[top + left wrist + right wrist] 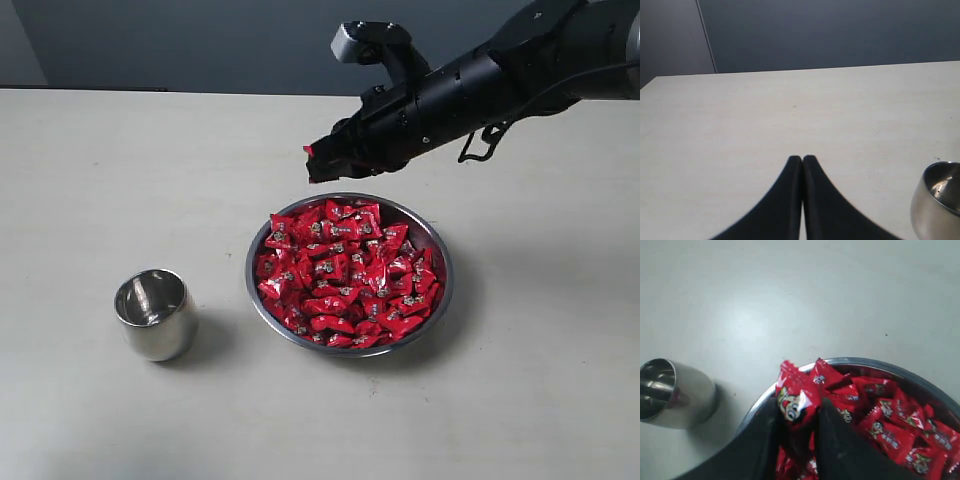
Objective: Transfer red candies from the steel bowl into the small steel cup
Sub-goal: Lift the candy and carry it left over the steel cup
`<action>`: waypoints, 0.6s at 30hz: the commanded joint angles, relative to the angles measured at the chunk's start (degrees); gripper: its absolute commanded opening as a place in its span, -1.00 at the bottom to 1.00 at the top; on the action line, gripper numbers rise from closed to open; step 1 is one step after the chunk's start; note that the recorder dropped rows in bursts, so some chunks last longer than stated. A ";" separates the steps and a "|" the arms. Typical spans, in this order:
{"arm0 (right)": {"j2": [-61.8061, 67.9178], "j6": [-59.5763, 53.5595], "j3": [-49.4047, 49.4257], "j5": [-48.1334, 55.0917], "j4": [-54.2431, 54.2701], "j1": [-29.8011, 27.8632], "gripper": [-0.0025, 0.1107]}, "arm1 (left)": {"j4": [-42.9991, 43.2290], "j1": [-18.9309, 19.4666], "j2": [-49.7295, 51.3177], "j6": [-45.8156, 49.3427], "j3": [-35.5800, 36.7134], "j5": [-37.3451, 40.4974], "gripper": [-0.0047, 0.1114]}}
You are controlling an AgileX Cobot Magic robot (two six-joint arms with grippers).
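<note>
Currently my wide shiny steel bowl [441, 250] is heaped with red-wrapped candies [345, 275], and the small polished steel cup [155, 315] beside it looks empty. My right claw [797, 407] pinches one red candy [792, 396] just above the bowl's rim. My left claw [802, 160] is pressed together.
</note>
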 commanded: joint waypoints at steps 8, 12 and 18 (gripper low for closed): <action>1.95 -5.39 -2.23 -1.06 4.46 9.23 -0.97 | -0.13 0.03 -0.26 -0.06 0.22 -0.09 -0.91; 6.05 -3.79 -7.79 -0.02 4.46 12.58 -0.97 | -0.13 0.03 -0.26 -0.06 0.22 -0.09 -0.91; 10.92 1.19 -14.72 1.63 1.02 15.43 -0.97 | -0.13 0.03 -0.26 -0.06 0.22 -0.09 -0.91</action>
